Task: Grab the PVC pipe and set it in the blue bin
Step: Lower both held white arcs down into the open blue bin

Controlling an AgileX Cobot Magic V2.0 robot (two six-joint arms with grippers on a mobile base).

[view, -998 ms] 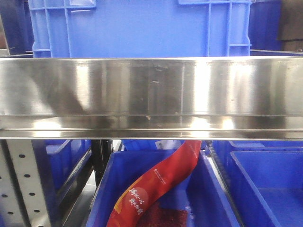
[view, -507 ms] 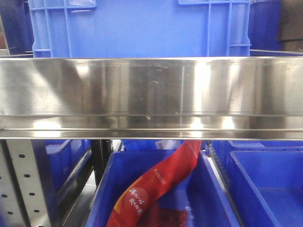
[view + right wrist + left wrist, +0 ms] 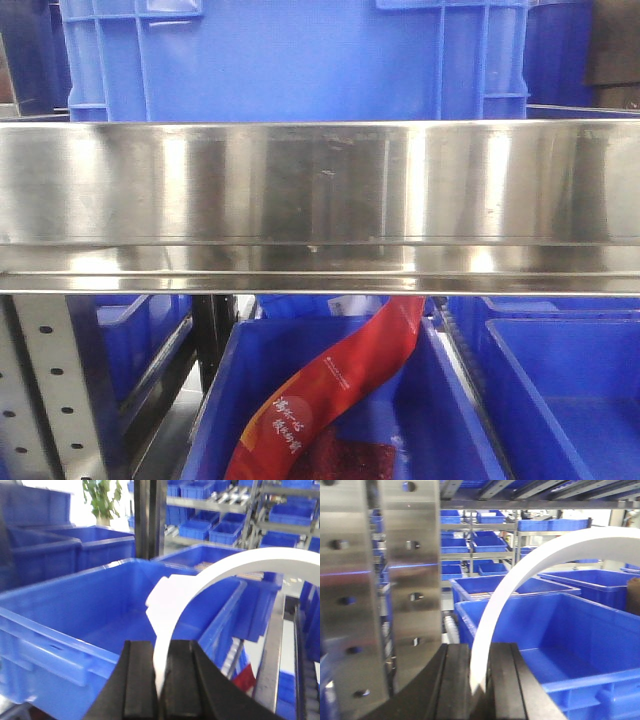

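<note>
White PVC pipe (image 3: 520,569) is pinched between the left hand's (image 3: 479,680) narrow pads, its long arc rising up and rightward over the blue bin (image 3: 555,630) just ahead and below. The right hand (image 3: 159,680) likewise clamps a white arc (image 3: 240,560) above an open bin (image 3: 100,600). Whether these are 1 pipe or 2, I cannot tell.
</note>
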